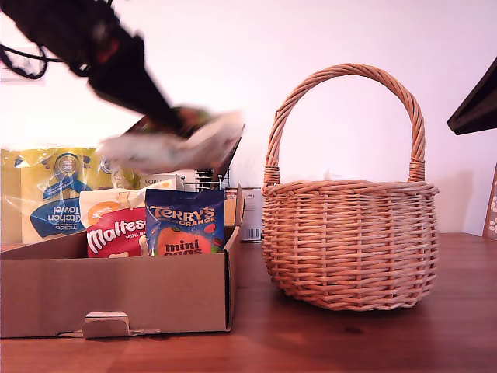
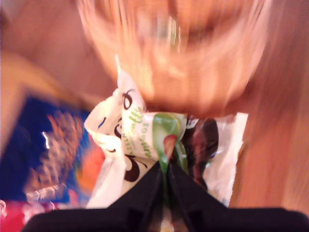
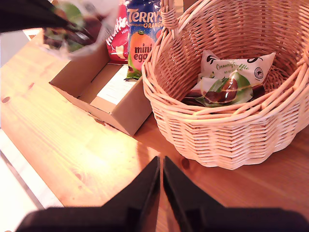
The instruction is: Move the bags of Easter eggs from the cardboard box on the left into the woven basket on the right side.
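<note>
Overhead, my first gripper [image 2: 166, 181] pinches a white-and-green glossy sweet packet [image 1: 175, 140] above the shallow brown cardboard box [image 1: 116, 295], where a red-and-cream Maltesers bag [image 1: 115, 233] and a dark blue Terry's Orange bag [image 1: 185, 223] stand. My second gripper [image 3: 161, 179], jaws closed and empty, hangs over the wooden worktop [image 3: 63, 145] beside the round tan wicker basket [image 3: 217, 130], which holds another white-and-green packet [image 3: 231, 77].

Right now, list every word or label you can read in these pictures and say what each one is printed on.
"TERRY'S ORANGE mini eggs": dark blue bag in the cardboard box.
"Maltes…", cut off: red bag beside it.
"…tchen Towel", upside down: yellow pack behind the box.
"Creamy Truffle", roughly: white-and-green bag in the woven basket.
Blurred, unreadable: the white-and-green bag held by my first gripper; small print on the white box.
</note>
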### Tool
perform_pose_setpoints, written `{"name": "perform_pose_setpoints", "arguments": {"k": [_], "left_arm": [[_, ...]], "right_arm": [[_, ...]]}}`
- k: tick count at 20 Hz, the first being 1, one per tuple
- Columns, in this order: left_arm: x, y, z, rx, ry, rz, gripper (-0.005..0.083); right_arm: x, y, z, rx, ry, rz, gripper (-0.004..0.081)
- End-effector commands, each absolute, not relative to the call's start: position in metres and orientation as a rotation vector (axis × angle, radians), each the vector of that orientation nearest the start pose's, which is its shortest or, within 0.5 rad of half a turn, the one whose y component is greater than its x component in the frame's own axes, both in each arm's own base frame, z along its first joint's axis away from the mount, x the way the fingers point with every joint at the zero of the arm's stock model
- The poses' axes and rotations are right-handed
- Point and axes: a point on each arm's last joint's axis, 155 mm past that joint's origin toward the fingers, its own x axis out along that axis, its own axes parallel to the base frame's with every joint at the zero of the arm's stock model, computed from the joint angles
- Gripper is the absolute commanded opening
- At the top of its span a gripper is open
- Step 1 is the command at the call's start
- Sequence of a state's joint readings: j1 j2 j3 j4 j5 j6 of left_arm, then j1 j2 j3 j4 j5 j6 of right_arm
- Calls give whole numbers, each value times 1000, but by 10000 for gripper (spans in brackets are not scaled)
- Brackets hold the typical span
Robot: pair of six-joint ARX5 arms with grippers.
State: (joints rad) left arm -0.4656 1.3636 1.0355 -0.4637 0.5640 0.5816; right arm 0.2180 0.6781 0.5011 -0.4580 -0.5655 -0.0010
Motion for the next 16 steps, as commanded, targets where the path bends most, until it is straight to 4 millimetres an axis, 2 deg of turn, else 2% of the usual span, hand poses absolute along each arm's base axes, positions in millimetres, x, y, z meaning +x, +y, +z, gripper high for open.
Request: {"name": "perform_pose_setpoints", "arguments": {"k": [1, 6, 8, 12, 16], "left_arm": [[277, -270, 183, 411, 501, -1252, -21], [263, -312, 210, 367, 367, -1334, -22], [259, -329, 212, 348, 339, -1357, -22], [271, -361, 199, 370, 279, -1350, -22], [301, -389, 186, 386, 222, -1288, -22]], "right_arm": [[218, 151, 153, 110, 638, 762, -12], [218, 151, 153, 110, 637, 762, -12], [218, 151, 153, 110, 637, 762, -12], [218, 151, 153, 110, 637, 762, -12], [218, 151, 153, 109, 638, 762, -12]]}}
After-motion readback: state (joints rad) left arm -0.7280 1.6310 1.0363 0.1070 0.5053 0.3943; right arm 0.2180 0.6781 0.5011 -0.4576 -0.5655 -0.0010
